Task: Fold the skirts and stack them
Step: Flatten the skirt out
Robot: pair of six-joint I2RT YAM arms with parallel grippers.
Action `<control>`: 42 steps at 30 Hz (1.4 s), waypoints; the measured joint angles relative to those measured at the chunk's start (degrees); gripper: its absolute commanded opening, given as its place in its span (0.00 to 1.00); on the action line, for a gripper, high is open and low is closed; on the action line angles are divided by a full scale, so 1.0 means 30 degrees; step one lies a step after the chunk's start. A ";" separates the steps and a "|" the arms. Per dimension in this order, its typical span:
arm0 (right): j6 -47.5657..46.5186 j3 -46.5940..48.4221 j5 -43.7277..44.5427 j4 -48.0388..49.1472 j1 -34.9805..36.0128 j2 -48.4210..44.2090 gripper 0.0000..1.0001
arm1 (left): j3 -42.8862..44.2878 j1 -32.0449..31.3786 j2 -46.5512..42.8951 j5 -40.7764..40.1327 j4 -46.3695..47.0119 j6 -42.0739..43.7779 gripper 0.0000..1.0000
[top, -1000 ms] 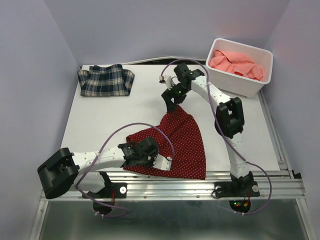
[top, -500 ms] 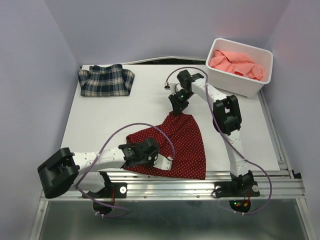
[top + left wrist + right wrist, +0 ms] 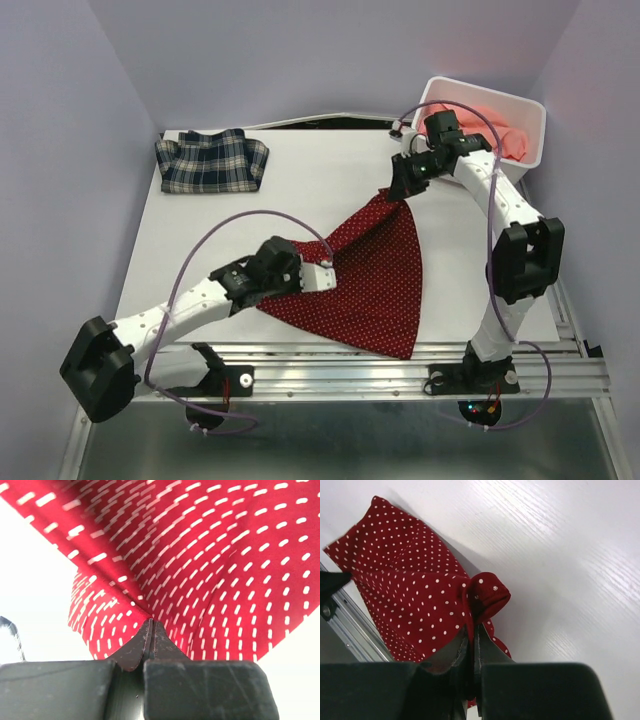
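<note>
Top view looks down from behind; both close wrist views share the dotted skirt (image 3: pixel 375 270).

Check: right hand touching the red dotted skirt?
Touching. The right wrist view shows the right hand pinched shut on a bunched corner of the red dotted skirt.

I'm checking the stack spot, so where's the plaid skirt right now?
In the top view the plaid skirt lies at the far left corner of the table, well apart from the red skirt near the front.

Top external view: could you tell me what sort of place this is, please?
Likely a lab robot cell: lilac walls enclose a white table; the left arm and right arm bolt to an aluminium rail.
</note>
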 measured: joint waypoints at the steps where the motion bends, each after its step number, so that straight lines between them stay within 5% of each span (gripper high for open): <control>1: 0.0306 -0.0612 0.0029 0.0474 -0.0182 -0.0328 0.07 | 0.0372 0.0262 -0.0124 0.0364 -0.0255 -0.0102 0.00; 6: 0.1734 -0.3067 0.0452 0.2433 -0.0474 -0.0510 0.11 | 0.2703 0.3752 -0.1027 0.1428 -0.1013 -0.0525 0.00; 11: 0.3869 -0.3665 0.1785 0.5173 -0.0510 -0.0102 0.11 | 0.5858 0.5413 0.1945 0.1843 -0.0590 -0.1100 0.00; 13: 0.4648 -0.3643 0.2812 0.6579 -0.0561 0.0036 0.38 | 0.7985 0.6317 0.4619 0.1931 -0.0350 -0.1698 0.00; 14: 0.5064 -0.3628 0.3526 0.7533 -0.0605 0.0153 0.59 | 0.9449 0.6907 0.6295 0.1938 -0.0233 -0.2025 0.02; 15: 0.5224 -0.3592 0.4153 0.8276 -0.0634 0.0291 0.83 | 1.1409 0.7541 0.8400 0.1967 0.0160 -0.2455 0.09; 16: 0.5486 -0.3497 0.4736 0.9224 -0.0685 0.0510 0.86 | 1.2466 0.7970 0.9624 0.1953 0.0248 -0.2732 0.19; 17: 0.5683 -0.3417 0.5486 1.0076 -0.0714 0.0714 0.92 | 1.4724 0.8488 1.1577 0.1712 0.0211 -0.3264 0.46; 19: 0.5829 -0.3235 0.6601 1.1431 -0.0780 0.1129 1.00 | 1.8768 0.9231 1.4863 0.1443 -0.0029 -0.4102 0.71; 23: 0.5574 -0.3075 0.8357 1.2539 -0.0787 0.1377 1.00 | 2.3088 1.0273 1.8425 0.1304 -0.0328 -0.5027 0.75; 27: 0.4240 -0.3242 0.7890 1.2291 -0.0794 0.1020 0.96 | 1.9285 1.1001 1.6334 0.1428 -0.0117 -0.4940 0.74; 31: 0.2433 -0.3366 0.5734 1.0083 -0.0670 0.0423 0.81 | 1.3704 1.1016 1.1999 0.2732 -0.1282 -0.4175 0.62; 37: 0.0036 -0.5406 0.3934 0.6943 0.1173 0.0430 0.63 | 1.0520 1.0564 0.8947 0.5370 -0.2259 -0.3053 0.44; 42: -0.0765 -0.7686 0.3643 0.5537 0.2863 0.1158 0.61 | 0.8167 1.0083 0.8684 0.7038 -0.3446 -0.1413 0.35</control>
